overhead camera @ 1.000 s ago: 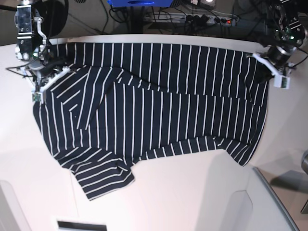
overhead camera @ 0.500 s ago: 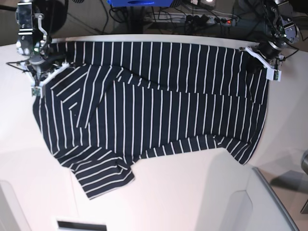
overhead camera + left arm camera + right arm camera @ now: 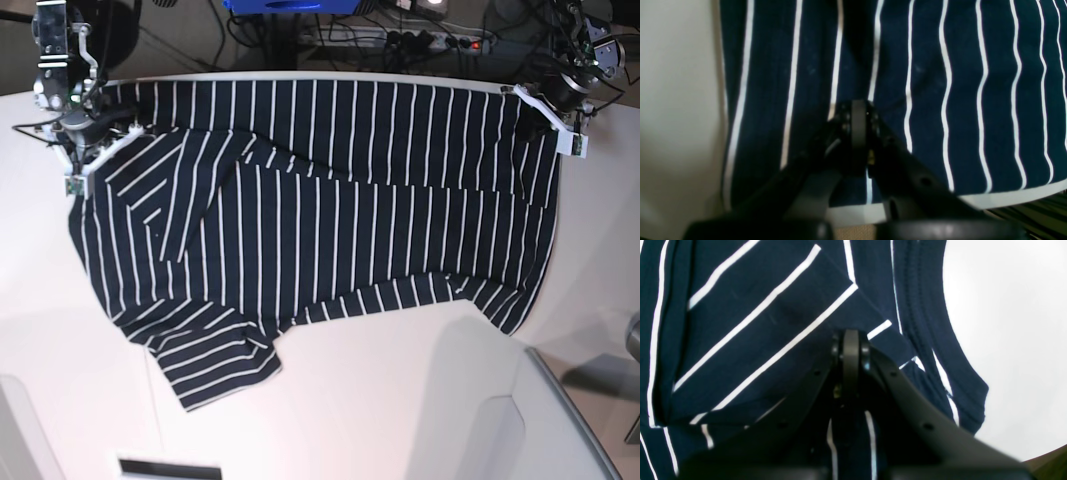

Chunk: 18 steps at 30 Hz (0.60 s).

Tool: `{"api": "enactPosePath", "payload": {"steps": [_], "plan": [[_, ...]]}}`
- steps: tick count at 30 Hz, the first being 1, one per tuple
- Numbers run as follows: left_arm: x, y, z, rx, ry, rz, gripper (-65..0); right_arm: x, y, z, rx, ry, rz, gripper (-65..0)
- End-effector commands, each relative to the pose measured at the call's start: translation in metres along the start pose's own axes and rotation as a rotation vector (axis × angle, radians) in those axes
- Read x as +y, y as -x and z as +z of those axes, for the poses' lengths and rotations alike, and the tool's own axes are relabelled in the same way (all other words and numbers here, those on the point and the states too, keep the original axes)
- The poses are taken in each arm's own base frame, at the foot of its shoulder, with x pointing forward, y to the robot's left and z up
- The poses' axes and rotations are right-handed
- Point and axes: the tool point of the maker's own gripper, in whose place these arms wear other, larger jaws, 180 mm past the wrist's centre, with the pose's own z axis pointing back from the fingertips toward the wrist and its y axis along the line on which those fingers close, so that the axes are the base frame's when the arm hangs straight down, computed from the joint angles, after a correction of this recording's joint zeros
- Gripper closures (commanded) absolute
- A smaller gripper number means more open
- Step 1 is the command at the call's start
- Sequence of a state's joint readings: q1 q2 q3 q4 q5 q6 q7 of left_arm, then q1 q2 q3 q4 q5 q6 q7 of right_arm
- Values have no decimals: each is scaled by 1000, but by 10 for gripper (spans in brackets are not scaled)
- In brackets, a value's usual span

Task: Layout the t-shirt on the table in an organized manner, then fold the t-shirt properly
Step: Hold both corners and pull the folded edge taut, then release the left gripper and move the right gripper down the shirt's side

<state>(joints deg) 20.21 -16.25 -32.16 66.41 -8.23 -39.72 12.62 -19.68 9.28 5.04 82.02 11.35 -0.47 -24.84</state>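
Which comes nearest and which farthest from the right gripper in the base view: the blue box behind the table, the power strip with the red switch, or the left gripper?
From the right gripper, at the t-shirt's far corner on the view's left:
1. Blue box, behind the table, top centre.
2. Power strip, farther toward the view's right.
3. Left gripper, at the opposite far corner.

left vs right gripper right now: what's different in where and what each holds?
The left gripper is pinched on a flat, straight-striped stretch of the t-shirt by its hem; the right gripper is pinched where a diagonal-striped fold overlaps, near a ribbed edge. In the base view the left gripper sits at the shirt's far right corner, the right gripper at its far left. Shared: both are shut on fabric near the far edge of the table.
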Motion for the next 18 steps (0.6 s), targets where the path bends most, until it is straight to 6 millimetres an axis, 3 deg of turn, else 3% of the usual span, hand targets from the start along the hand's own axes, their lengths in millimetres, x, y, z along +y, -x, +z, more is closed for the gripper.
{"api": "enactPosePath", "payload": {"steps": [1, 6, 8, 11, 14, 18], "plan": [[7, -7, 6, -2, -10, -32, 0, -4, 6, 3, 39, 10, 4, 0], [14, -58, 17, -111, -51, -106, 0, 1, -54, 21, -119, -3, 26, 0], [20, -81, 20, -117, -77, -140, 0, -8, -78, 23, -147, 12, 49, 0], [34, -121, 20, -121, -128, -182, 0, -18, -123, 10, -155, 34, 46, -2], [39, -142, 19, -143, -143, -192, 0, -33, -166, -3, -192, 62, 30, -6], [39, -148, 18, -156, -144, -192, 0, -44, -218, -30, -181, 49, 5, -144]]}}
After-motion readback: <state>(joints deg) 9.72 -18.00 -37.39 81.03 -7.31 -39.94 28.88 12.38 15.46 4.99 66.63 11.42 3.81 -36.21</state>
